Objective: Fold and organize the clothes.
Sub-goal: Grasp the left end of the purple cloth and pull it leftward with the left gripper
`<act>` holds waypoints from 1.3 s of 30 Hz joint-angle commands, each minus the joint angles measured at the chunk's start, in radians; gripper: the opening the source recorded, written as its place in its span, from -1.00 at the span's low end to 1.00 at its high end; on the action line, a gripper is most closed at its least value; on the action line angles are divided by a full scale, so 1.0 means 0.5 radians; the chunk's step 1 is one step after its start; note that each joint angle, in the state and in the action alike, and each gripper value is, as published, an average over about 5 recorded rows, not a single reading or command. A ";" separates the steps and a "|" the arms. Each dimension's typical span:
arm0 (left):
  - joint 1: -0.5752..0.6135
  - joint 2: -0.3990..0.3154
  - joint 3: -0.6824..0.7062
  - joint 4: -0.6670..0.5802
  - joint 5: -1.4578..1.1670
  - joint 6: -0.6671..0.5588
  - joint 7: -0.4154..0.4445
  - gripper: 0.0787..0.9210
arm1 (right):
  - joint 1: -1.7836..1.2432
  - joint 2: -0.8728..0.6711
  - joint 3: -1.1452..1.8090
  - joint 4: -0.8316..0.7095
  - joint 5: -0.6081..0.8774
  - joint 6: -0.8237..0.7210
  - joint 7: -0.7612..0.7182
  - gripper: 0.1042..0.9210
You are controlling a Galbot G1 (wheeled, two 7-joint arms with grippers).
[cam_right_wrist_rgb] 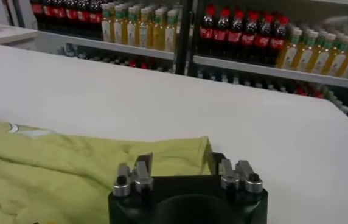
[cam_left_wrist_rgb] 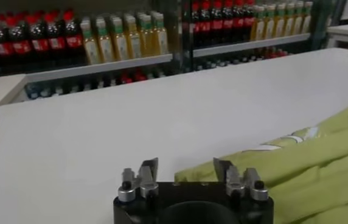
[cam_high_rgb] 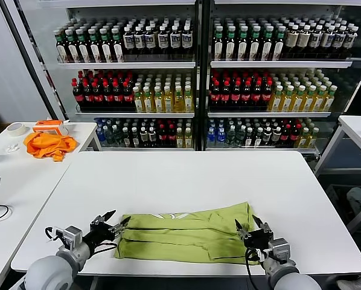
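Note:
The lime-green T-shirt (cam_high_rgb: pixel 186 234) lies folded in a long band along the front of the white table (cam_high_rgb: pixel 186 175), a strip of white print showing at its far edge. My left gripper (cam_high_rgb: pixel 116 221) is open at the shirt's left end, its jaws astride the cloth corner (cam_left_wrist_rgb: pixel 189 175). My right gripper (cam_high_rgb: pixel 247 225) is open at the shirt's right end, jaws astride the corner there (cam_right_wrist_rgb: pixel 186 155). Neither holds anything.
A smaller orange cloth (cam_high_rgb: pixel 47 145) lies on a side table at the far left, with a tape roll (cam_high_rgb: pixel 15 128) and an orange-and-white tool (cam_high_rgb: pixel 50 126). Drink shelves (cam_high_rgb: pixel 192 78) stand behind. Another table (cam_high_rgb: pixel 358 130) is at the right.

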 commanded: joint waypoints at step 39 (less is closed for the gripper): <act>-0.004 -0.413 0.314 0.073 0.018 -0.133 -0.655 0.16 | 0.076 0.038 0.020 -0.041 -0.026 -0.049 0.077 0.76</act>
